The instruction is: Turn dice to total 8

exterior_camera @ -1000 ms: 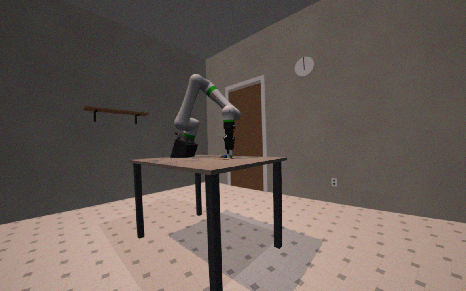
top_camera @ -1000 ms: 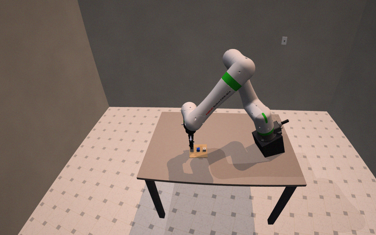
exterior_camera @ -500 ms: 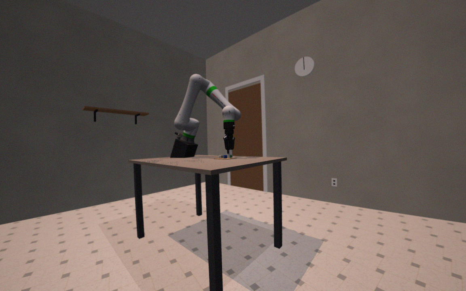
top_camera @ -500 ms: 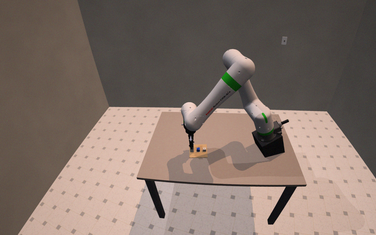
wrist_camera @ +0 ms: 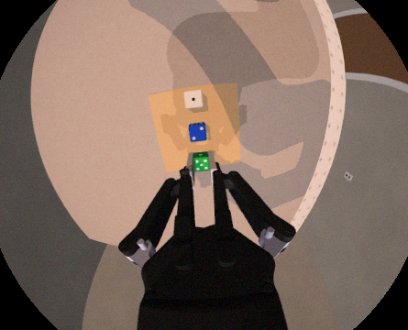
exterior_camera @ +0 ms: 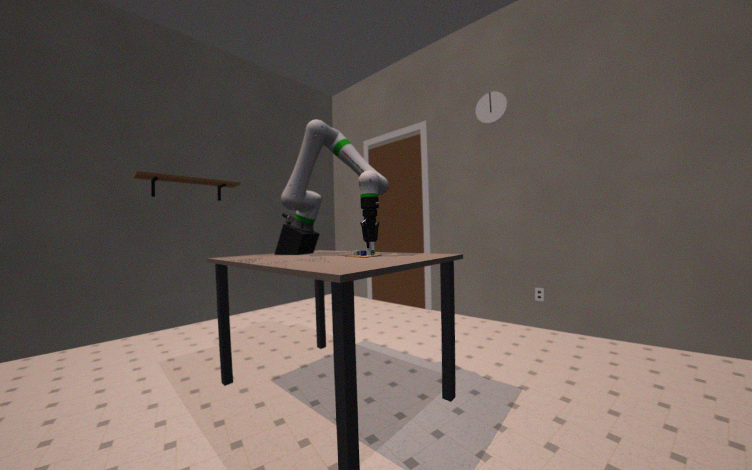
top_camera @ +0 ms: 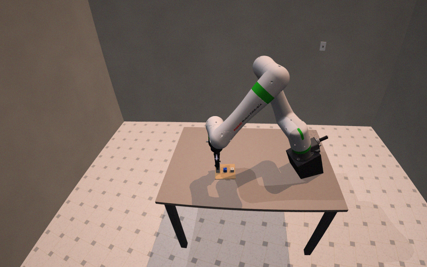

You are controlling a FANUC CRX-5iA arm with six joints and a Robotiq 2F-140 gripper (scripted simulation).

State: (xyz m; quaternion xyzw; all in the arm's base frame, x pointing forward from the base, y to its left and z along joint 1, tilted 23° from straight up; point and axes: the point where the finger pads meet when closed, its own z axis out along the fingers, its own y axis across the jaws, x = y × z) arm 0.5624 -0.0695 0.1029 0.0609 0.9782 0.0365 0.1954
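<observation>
Pinched shut on the green die [wrist_camera: 202,163]: gripper [wrist_camera: 202,176] pointing straight down, one fingertip on each side of the cube. Several white pips on the green die's upward face, count too small to tell. Positioned at the mat's edge facing the bench's left edge; touching the mat or just above it, cannot tell.

Lying flat on the bench [top_camera: 274,185]: tan mat [top_camera: 228,176], in the left half and somewhat closer to the front edge than to the back edge. Standing in a row on it with the green die: blue die [wrist_camera: 196,132] in the middle, white die [wrist_camera: 194,101] on the side toward the right edge. Small gaps between all three. One black pip up on the white die; white pips on the blue die, number unclear.

Mounted near the right edge: black base block [top_camera: 314,171], with the white arm [top_camera: 248,109] arching up and over toward the mat.
</observation>
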